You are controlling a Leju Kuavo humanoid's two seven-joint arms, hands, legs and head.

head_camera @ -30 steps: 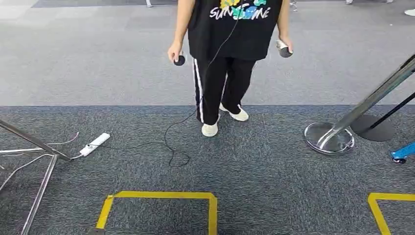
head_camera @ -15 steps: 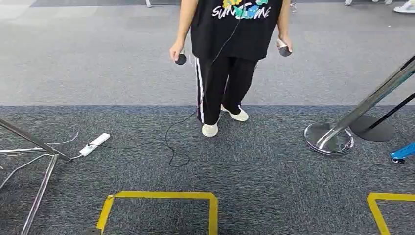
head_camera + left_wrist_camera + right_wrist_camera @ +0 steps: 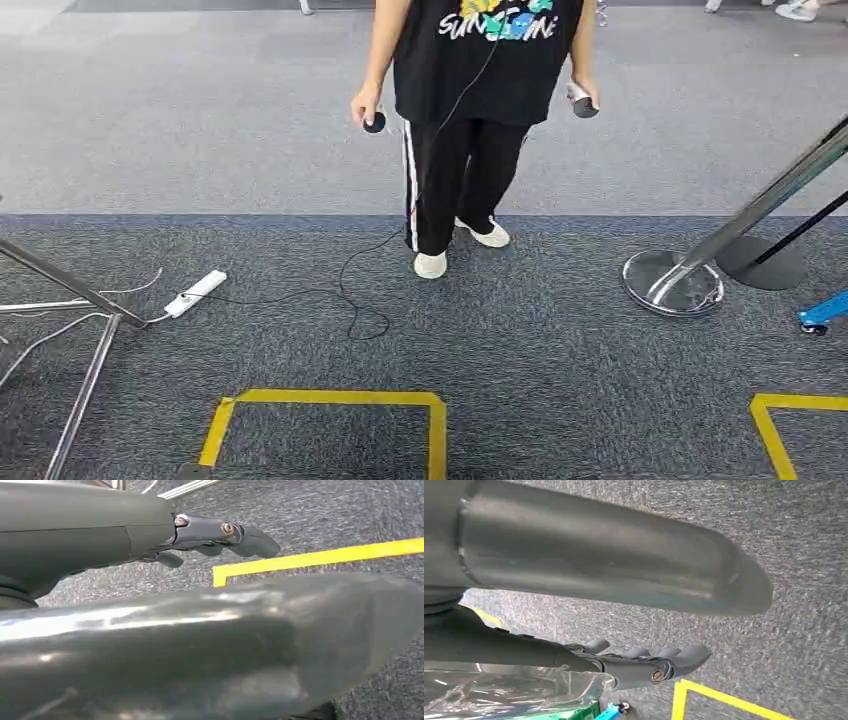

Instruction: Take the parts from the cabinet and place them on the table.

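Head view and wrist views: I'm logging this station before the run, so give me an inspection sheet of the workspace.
Surface: grey carpet with yellow tape marks.
Job's things: nothing seen; no cabinet, parts or table.
Clutter: chrome post base, metal frame.
Hands: left hand and right hand hang over the carpet, fingers extended, holding nothing.
Cables: power strip with black cable running up to the person.
Surroundings: person ahead, a controller in each hand.

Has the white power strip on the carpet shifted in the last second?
No. The white power strip lies at the same spot beside the metal frame leg.
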